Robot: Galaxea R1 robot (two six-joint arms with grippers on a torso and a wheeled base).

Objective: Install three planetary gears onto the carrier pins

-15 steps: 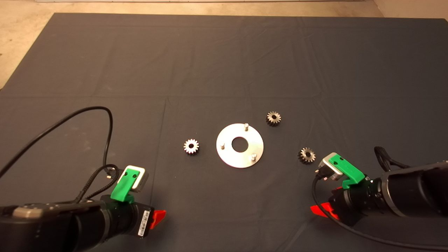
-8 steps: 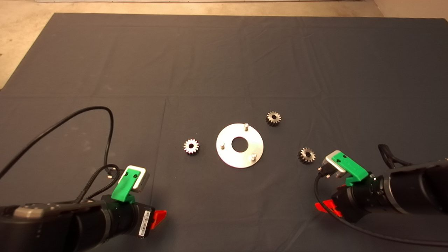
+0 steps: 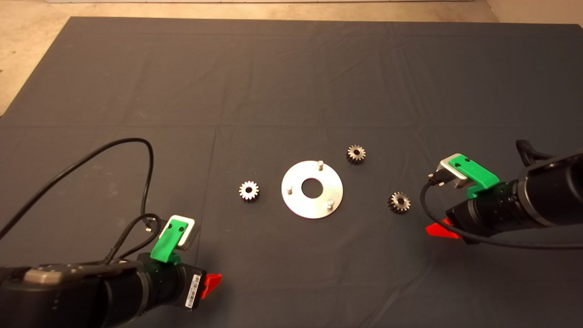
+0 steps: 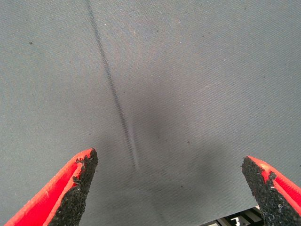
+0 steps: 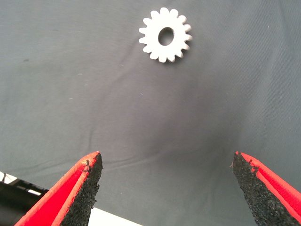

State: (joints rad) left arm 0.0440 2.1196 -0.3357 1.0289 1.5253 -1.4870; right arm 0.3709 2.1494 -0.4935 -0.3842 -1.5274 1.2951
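A flat silver disc [image 3: 300, 200] with a large centre hole lies mid-mat, with three bare carrier pins [image 3: 320, 163] standing on it. Three planetary gears lie flat on the mat: one left of the disc [image 3: 248, 190], one at its far right [image 3: 355, 154], one to its right [image 3: 399, 202]. My right gripper [image 3: 439, 229] is open and empty, just right of that last gear, which shows ahead of its fingers in the right wrist view [image 5: 165, 35]. My left gripper [image 3: 210, 284] is open and empty over bare mat at the near left, well short of the left gear.
The dark mat [image 3: 291, 82] covers the table, with pale floor [image 3: 27, 50] beyond its far and left edges. A black cable [image 3: 114, 148] loops over the mat above my left arm.
My right arm has moved up the picture and slightly right, bringing its gripper level with the right-hand gear. My left gripper has shifted slightly right and nearer. The gears and disc have not moved.
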